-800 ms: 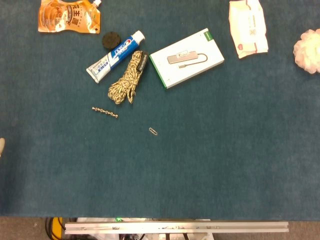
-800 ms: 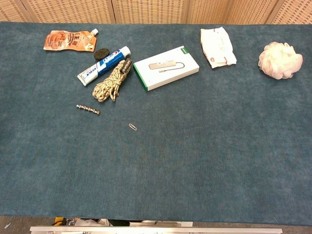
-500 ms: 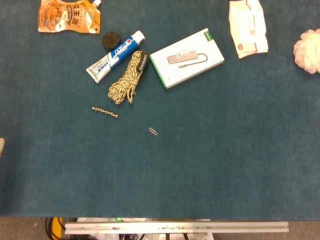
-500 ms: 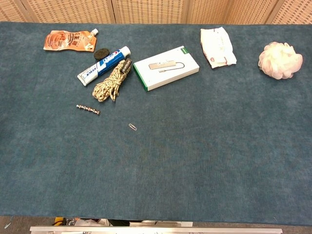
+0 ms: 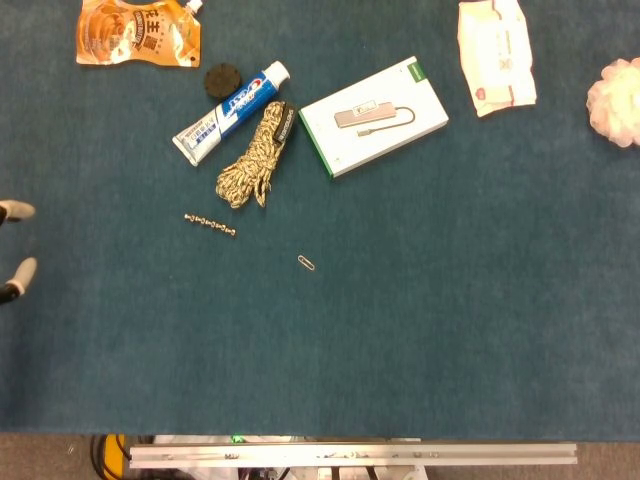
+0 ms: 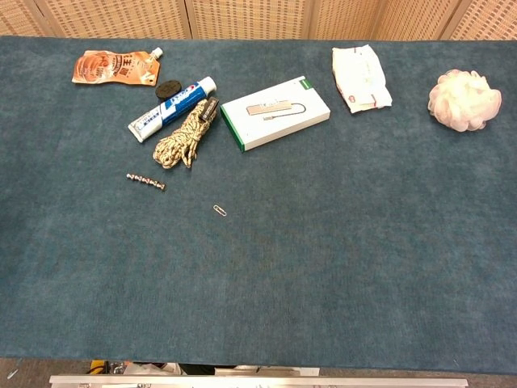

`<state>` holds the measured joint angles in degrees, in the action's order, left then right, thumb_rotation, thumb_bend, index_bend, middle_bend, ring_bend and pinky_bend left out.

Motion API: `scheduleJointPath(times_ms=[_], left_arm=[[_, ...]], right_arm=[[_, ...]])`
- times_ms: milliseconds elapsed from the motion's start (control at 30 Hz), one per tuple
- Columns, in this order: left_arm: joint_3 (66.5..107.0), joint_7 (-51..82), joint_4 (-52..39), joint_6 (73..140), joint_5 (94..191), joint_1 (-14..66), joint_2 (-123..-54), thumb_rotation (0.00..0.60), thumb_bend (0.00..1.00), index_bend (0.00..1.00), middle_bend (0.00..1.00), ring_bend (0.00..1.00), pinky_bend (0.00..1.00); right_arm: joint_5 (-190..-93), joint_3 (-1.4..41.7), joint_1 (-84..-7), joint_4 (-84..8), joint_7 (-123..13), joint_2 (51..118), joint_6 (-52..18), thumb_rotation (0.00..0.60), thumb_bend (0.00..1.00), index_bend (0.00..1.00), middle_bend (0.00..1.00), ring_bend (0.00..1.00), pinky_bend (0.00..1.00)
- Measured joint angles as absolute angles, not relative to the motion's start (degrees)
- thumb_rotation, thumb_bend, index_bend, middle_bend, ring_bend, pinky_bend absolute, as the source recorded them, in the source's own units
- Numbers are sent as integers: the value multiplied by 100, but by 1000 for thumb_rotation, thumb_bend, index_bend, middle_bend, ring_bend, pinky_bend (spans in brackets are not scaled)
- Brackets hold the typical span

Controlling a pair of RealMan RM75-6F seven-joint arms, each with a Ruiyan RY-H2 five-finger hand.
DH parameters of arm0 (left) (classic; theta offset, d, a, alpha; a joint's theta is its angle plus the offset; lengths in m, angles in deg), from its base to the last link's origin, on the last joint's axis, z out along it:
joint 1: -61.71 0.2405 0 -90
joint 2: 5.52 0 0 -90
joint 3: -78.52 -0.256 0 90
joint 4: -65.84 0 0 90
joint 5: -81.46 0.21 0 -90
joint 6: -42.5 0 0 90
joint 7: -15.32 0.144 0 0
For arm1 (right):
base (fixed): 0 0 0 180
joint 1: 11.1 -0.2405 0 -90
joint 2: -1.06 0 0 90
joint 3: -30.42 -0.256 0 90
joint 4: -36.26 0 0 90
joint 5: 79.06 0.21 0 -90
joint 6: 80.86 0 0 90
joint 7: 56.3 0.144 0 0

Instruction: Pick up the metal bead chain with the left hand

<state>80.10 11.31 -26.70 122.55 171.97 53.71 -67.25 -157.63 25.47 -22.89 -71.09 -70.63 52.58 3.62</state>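
Head view: the metal bead chain point(image 5: 210, 223) lies stretched out on the blue table cover point(image 5: 420, 320), left of centre, a short straight run sloping toward 4 o'clock. Just beyond it, at its 1 o'clock, sits a coiled patterned cord point(image 5: 255, 160), near but apart from it; a toothpaste tube point(image 5: 230, 110) lies alongside the cord at 11 o'clock, with a black disc point(image 5: 224, 79) beside the tube's middle. A paper clip point(image 5: 307, 262) rests at the chain's 4 o'clock, clear of it. At the far left edge, at the chain's 9 o'clock, two pale fingertips point(image 5: 17, 210) of the left hand point(image 5: 12, 245) show, spread apart with nothing between them; the rest of the hand is out of frame. The chain probably lies free of its neighbours so that it can be pinched cleanly. The right hand is not visible.

Containers: an orange spouted pouch point(image 5: 138, 32) at 11 o'clock, a white box point(image 5: 374, 116) printed with a cable adapter at 12, and a white packet point(image 5: 493, 54) at 1 are all closed, so their contents cannot be seen.

Chest view: neither hand appears. The chain point(image 6: 146, 181) lies at 10 o'clock from the table's middle, untouched; a white mesh puff point(image 6: 459, 99) sits far off at 2 o'clock.
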Motion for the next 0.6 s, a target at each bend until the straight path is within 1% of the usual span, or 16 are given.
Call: scheduleJointPath(times_ms=[133, 200, 267, 300, 400, 467, 500, 567, 600], left_arm=[[8028, 849, -2418, 11880, 17316, 5047, -6771, 600, 283, 334, 445, 431, 527], [8028, 758, -2234, 11653, 17415, 4834, -6814, 600, 283, 337, 480, 497, 608], [8022, 674, -2070, 11422, 17520, 4613, -6869, 600, 283, 342, 535, 592, 724], [8016, 635, -1999, 11322, 17566, 4517, -6898, 600, 283, 344, 560, 626, 763], [7979, 526, -1751, 10983, 17718, 4210, -7006, 600, 283, 346, 667, 747, 883], [7934, 473, -1594, 10740, 17816, 4004, -7089, 600, 283, 348, 771, 839, 957], [7912, 451, -1529, 10637, 17851, 3920, -7128, 600, 283, 351, 812, 874, 974], [7866, 404, -1387, 10399, 17902, 3736, -7235, 600, 283, 374, 945, 977, 1000], [7849, 383, -1325, 10300, 17911, 3663, -7293, 600, 283, 381, 971, 992, 1000]], right_arm=[[-15703, 2462, -2367, -7192, -7074, 5193, 201, 600, 110, 428, 514, 431, 464], [-15663, 2432, -2398, -7211, -7078, 5163, 128, 600, 110, 428, 514, 431, 464], [-15612, 2382, -2438, -7243, -7100, 5114, 57, 600, 111, 428, 514, 431, 464], [-15603, 2360, -2452, -7257, -7107, 5099, 40, 600, 110, 428, 514, 431, 464], [-15579, 2320, -2473, -7268, -7097, 5087, -2, 600, 110, 428, 514, 431, 464], [-15549, 2306, -2481, -7251, -7085, 5091, -37, 600, 110, 428, 514, 431, 464], [-15533, 2302, -2483, -7239, -7085, 5094, -54, 600, 111, 428, 514, 432, 464], [-15497, 2296, -2485, -7216, -7089, 5106, -91, 600, 111, 428, 514, 432, 464], [-15486, 2294, -2484, -7212, -7092, 5113, -100, 600, 111, 428, 514, 432, 464]])
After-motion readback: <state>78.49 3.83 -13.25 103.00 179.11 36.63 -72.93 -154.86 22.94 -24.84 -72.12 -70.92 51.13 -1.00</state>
